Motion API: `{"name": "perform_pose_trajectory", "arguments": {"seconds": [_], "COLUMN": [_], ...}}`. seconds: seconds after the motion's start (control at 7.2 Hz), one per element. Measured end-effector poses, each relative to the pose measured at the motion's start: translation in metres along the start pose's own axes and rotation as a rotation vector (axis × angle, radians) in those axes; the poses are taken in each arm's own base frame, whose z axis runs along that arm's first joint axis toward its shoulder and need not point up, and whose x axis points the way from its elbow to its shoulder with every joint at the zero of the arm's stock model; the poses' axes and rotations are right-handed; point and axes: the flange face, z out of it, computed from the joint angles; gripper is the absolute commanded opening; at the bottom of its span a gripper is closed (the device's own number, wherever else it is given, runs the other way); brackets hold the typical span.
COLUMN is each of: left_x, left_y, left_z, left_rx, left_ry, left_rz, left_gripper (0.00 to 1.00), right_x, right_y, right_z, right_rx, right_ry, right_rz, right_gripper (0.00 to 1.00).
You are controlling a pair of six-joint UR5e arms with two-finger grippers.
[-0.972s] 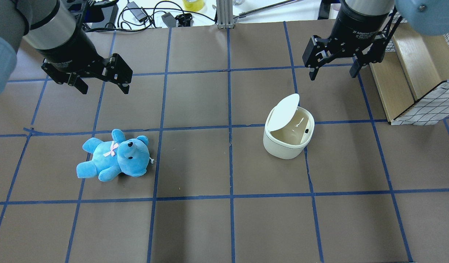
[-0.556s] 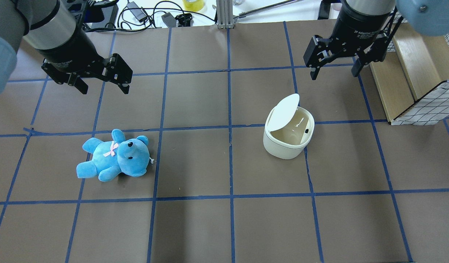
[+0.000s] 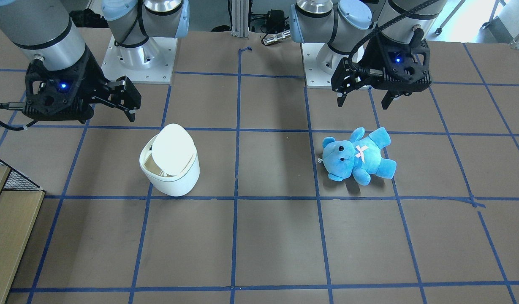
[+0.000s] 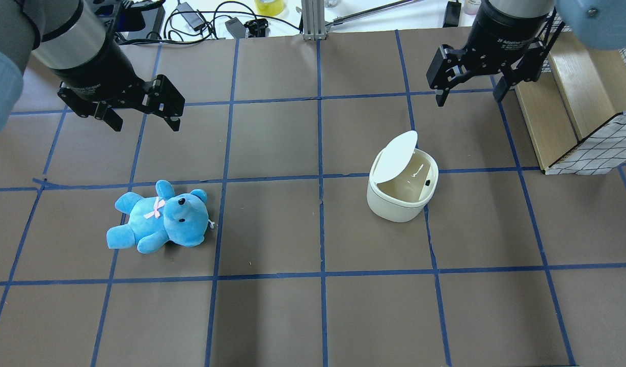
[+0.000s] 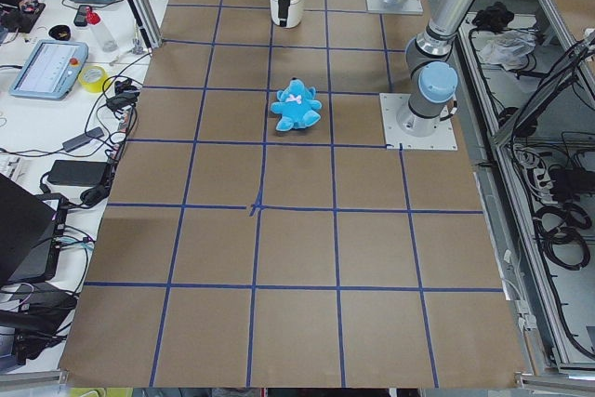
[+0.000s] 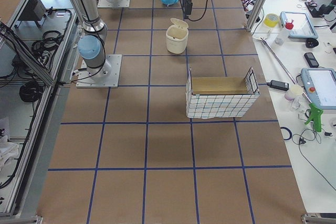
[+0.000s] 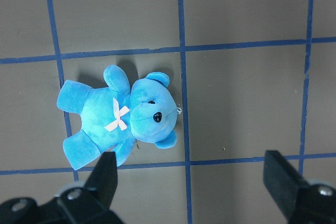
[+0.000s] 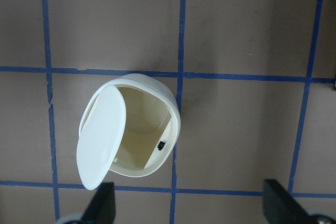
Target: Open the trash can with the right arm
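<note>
My right claw hangs wide open and empty. The bin stands below it, well apart, lid tipped up. Opening looks done; next I need only keep clear of the lid.

Robot lab: taped-grid table, teach pendants

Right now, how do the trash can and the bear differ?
The trash can is hard, white and upright with its lid tipped open; the bear is soft, blue and lies on its back. The trash can sits nearer the right gripper, the bear nearer the left gripper. Both rest on the table, ungripped.
</note>
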Motion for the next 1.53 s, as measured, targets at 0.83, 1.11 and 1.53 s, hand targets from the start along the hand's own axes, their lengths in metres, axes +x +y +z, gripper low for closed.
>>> {"name": "perform_pose_trajectory", "arguments": {"seconds": [0.83, 1.11, 1.53], "left_x": [0.0000, 0.0000, 0.0000], "left_y": [-0.0001, -0.0001, -0.0001], "left_z": [0.0002, 0.0002, 0.0002], "left_rx": [0.000, 0.000, -0.001], "left_ry": [0.000, 0.000, 0.000], "left_rz": [0.000, 0.000, 0.000], "left_gripper": [1.00, 1.00, 1.00], "right_x": [0.0065, 0.0066, 0.0065], "right_y": [-0.0012, -0.0006, 0.0054], "right_z": [0.0003, -0.0001, -0.0055], "right_rx": [0.000, -0.002, -0.001], "right_ry": [0.000, 0.000, 0.001], "right_rz": [0.013, 0.014, 0.011], "right_gripper": [1.00, 1.00, 1.00]}}
